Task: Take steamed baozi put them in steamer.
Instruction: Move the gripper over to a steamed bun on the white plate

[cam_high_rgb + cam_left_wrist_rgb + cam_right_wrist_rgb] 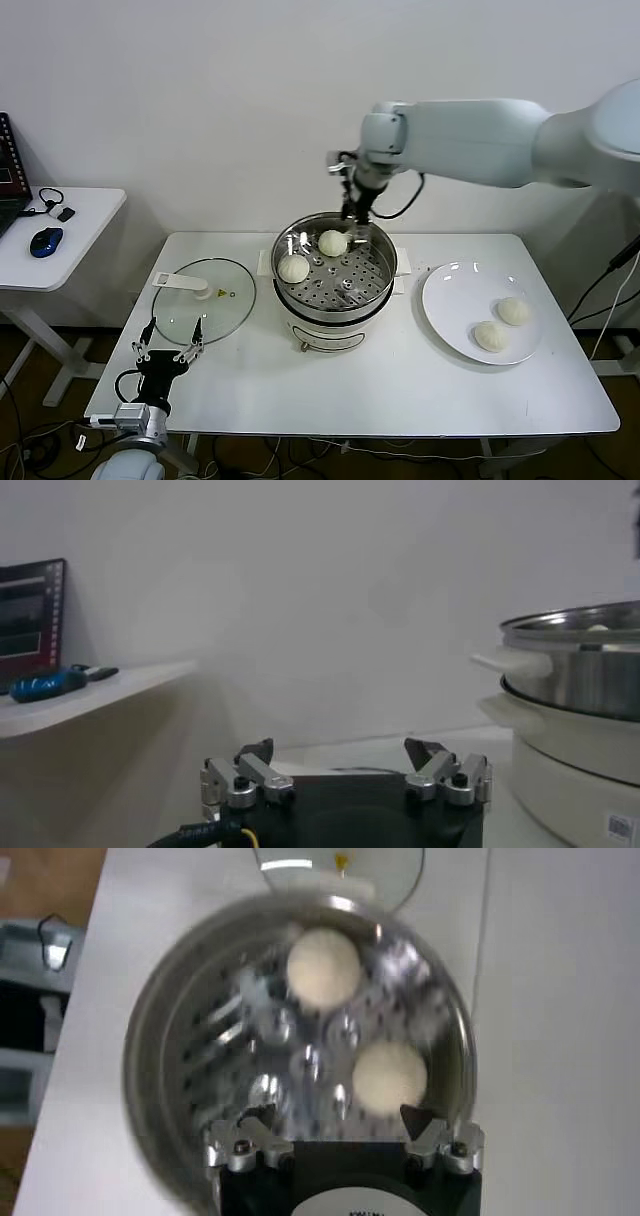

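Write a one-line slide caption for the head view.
Right gripper open above the steamer holding two baozi; two more wait on the plate.

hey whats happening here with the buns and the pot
The robot is moving baozi from the white plate into the steamer. Two baozi sit on the perforated tray; two are on the plate. The right gripper hangs open and empty over the steamer's far rim. The left gripper waits open by the glass lid.
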{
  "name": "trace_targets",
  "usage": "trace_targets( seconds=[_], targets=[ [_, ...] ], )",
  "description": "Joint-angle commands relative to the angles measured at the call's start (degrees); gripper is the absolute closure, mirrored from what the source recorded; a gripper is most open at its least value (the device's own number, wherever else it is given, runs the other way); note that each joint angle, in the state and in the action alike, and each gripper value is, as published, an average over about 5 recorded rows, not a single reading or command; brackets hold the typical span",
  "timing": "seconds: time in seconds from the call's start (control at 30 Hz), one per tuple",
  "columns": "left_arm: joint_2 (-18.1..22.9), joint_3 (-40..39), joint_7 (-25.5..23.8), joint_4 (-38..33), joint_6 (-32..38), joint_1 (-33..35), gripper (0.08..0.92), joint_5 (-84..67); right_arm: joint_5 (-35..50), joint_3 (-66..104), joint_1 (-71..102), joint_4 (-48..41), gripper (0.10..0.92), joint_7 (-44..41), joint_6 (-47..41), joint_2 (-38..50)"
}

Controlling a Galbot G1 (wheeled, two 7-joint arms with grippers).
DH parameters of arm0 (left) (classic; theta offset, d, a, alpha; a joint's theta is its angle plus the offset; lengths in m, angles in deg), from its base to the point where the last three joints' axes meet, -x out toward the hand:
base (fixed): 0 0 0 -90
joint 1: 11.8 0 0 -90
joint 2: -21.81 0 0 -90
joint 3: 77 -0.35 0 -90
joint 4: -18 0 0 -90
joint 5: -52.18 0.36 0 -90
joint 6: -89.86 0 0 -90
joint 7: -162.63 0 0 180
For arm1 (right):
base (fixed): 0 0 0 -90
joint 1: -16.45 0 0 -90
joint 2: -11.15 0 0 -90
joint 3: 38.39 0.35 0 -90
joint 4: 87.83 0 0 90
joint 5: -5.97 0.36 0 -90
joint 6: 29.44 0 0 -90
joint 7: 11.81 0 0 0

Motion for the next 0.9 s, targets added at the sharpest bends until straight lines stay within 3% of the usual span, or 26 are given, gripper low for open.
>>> trace_targets(
  seconds=[0.03,0.43,0.9],
  targets=[
    [0.67,-0.05,0.06,-0.26,0.12,0.31,0.177,0.76,-8.78,-6.04,-6.44,5.44,0.203,-6.06,10.69,17.97],
    [3.46,-0.14,0.0,-0.44,-0.17,0.95,0.177,3.19,-21.75,-5.71,2.86,5.43,0.203,-6.03,17.26,33.81],
    [4.35,0.02,0.17,0.17,-0.04,1.7,0.177,4.01,-26.04,6.59,20.97,5.21,0.203,-3.19,15.78,38.53]
  ],
)
